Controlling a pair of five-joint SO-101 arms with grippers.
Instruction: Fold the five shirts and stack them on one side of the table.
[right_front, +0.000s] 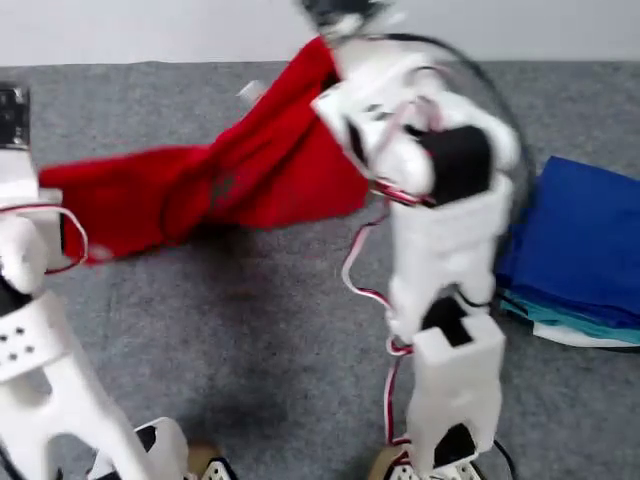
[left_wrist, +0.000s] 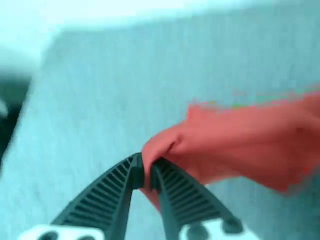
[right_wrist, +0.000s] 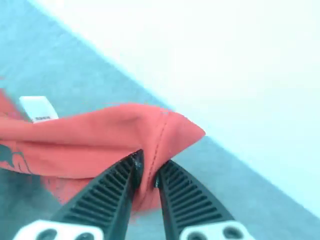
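Diagonally across the grey table, a red shirt is stretched between two grippers. Its long axis runs from the near left side up to the far middle. At the near end, beside the left arm, the left gripper has its ribbed black fingers pressed together on a bunched fold of the cloth. At the far end, the right gripper is likewise clamped tight on a seamed corner, which looks raised off the table. Whether the sagging middle touches the surface cannot be told.

The right arm rises in the middle foreground, a white tower trailing a red-and-white cable, and it covers the shirt's right-hand edge from above. Beyond that arm, at the table's right side and well apart from the red cloth, sits a stack of folded shirts. It has a blue one on top, with a teal and a white layer showing beneath. A pale wall closes off the far edge.

The shirt is rumpled, wider towards the right and gathered to a narrow point at the far grip. It carries a small dark print near its middle, and a white tag stands out from the upper edge.
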